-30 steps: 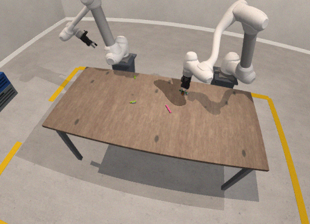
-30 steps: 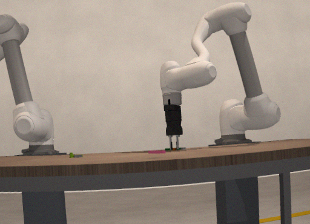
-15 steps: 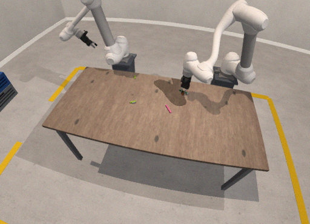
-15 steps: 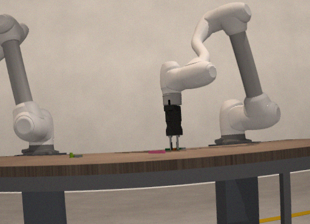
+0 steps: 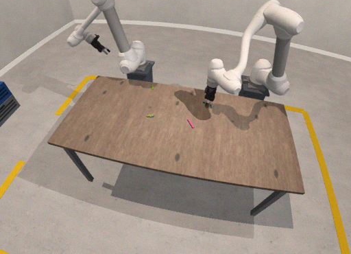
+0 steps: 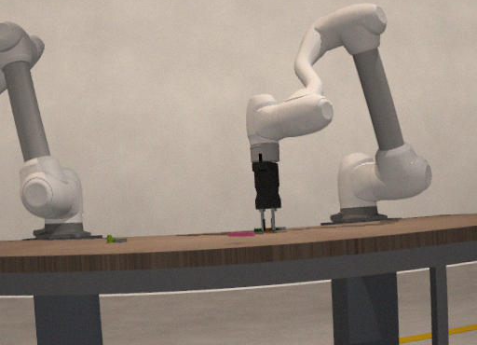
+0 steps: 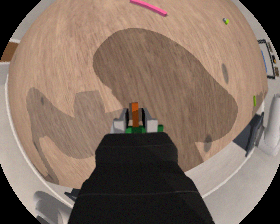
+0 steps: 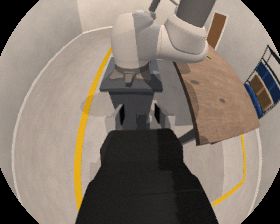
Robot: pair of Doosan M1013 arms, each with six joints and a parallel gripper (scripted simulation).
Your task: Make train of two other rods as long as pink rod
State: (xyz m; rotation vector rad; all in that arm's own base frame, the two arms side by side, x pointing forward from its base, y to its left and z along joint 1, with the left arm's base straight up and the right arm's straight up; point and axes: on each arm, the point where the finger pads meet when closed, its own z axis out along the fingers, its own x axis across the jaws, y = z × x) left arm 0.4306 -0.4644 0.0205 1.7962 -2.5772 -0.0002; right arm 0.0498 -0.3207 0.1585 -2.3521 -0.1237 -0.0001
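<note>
Between the partly spread fingers of the left gripper (image 5: 208,104) (image 6: 267,228) (image 7: 135,120) lies the orange rod (image 5: 207,106) (image 6: 267,229) (image 7: 135,111), low at the table (image 5: 113,141) (image 6: 186,248) (image 7: 61,50) (image 8: 221,110), with narrow gaps apparent on both sides; it appears straddled, not pinched. Such a rod is probably light, stiff and smooth, and little at risk of breaking; it is best held across its narrow sides near mid-length, since an off-centre grip could let it swivel. Just behind it, a green rod (image 5: 210,106) (image 6: 257,229) (image 7: 136,130) runs crosswise and could be nudged by the fingers; whether the two touch cannot be told. Well apart lies the pink rod (image 5: 190,123) (image 6: 241,234) (image 7: 148,7), the measure of length. Farther off are a lone lime rod (image 5: 153,88) (image 7: 254,101), likely the orange rod's partner, and a second lime piece (image 5: 150,115) (image 6: 110,239) (image 7: 226,21) beside a grey rod (image 6: 121,240). Off the table, the right gripper (image 5: 107,51) (image 8: 139,110) hangs wide open and empty, obstructing nothing.
</note>
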